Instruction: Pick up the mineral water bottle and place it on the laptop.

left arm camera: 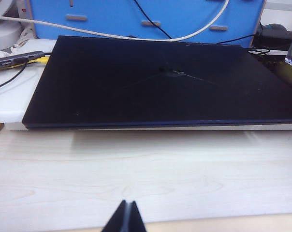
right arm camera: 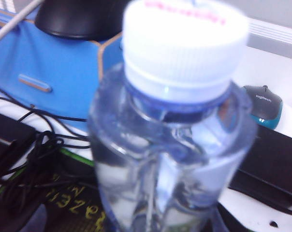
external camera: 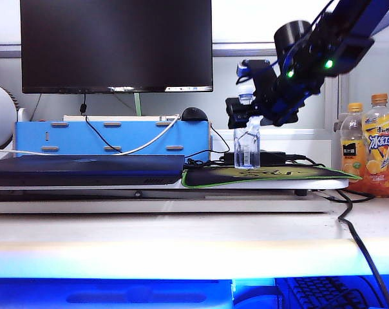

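The mineral water bottle point(external camera: 247, 149), clear with a white cap point(right arm camera: 184, 43), stands upright on the mouse pad point(external camera: 278, 175). My right gripper point(external camera: 249, 116) has come down from the upper right and sits open around the bottle's neck and shoulder. In the right wrist view the bottle point(right arm camera: 170, 145) fills the picture and my fingertips show faintly at the bottom edge. The laptop point(external camera: 85, 168) lies closed and flat to the bottle's left. My left gripper point(left arm camera: 128, 215) is shut on nothing, over bare table in front of the laptop point(left arm camera: 155, 82).
A big black monitor point(external camera: 116, 45) and a blue box point(external camera: 111, 138) stand behind the laptop. Two orange-capped drink bottles point(external camera: 380, 145) stand at the right. Cables point(right arm camera: 35, 150) lie tangled beside the bottle, with a grey and blue mouse point(right arm camera: 264, 104) behind it.
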You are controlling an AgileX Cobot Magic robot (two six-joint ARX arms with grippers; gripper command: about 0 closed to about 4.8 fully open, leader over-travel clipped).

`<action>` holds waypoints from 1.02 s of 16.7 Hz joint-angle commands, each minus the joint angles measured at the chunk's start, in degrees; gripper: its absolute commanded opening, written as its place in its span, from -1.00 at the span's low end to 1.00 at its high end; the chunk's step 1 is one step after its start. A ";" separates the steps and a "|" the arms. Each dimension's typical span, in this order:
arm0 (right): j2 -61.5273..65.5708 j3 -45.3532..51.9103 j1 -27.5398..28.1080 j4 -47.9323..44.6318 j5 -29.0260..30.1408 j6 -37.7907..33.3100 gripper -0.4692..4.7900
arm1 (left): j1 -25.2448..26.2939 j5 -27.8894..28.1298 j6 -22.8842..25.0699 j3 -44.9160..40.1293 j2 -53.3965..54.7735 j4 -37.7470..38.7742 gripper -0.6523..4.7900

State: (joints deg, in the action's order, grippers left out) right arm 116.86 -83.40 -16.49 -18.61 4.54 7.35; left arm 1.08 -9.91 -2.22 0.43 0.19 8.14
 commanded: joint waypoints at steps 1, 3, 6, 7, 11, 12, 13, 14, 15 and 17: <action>1.51 -3.61 -0.07 -1.22 -0.15 0.17 1.00 | 0.02 -0.33 0.09 -0.02 -0.11 0.33 -0.77; 3.74 -7.93 -0.07 -0.46 -0.20 0.17 1.00 | 0.02 -0.33 0.09 -0.02 -0.11 0.35 -0.77; 6.29 -12.41 -0.07 0.81 -0.61 0.17 1.00 | 0.02 -0.37 0.09 -0.02 -0.11 0.35 -0.77; 7.19 -13.55 -0.07 1.73 -0.76 0.17 1.00 | 0.02 -0.35 0.09 -0.02 -0.11 0.35 -0.77; 9.57 -15.61 0.02 2.93 -2.12 0.17 1.00 | 0.02 -0.37 0.09 -0.02 -0.11 0.35 -0.77; 9.70 -15.63 0.04 3.02 -2.62 0.17 1.00 | 0.02 -0.35 0.09 -0.02 -0.11 0.35 -0.77; 9.70 -15.63 0.04 3.43 -3.72 0.17 1.00 | 0.02 -0.37 0.07 -0.02 -0.11 0.35 -0.77; 9.68 -15.63 0.04 3.48 -4.04 0.26 1.00 | 0.02 -0.37 0.09 -0.02 -0.11 0.37 -0.77; 9.68 -15.63 0.02 3.37 -4.59 0.39 0.30 | 0.02 -0.37 0.09 -0.02 -0.11 0.35 -0.77; 9.68 -15.63 0.02 2.89 -5.03 0.44 -0.82 | 0.02 -0.37 0.09 -0.02 -0.13 0.35 -0.77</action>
State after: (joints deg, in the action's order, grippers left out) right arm 126.72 -98.48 -16.49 -14.55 -0.27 7.60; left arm 1.08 -9.91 -2.22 0.40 0.16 8.16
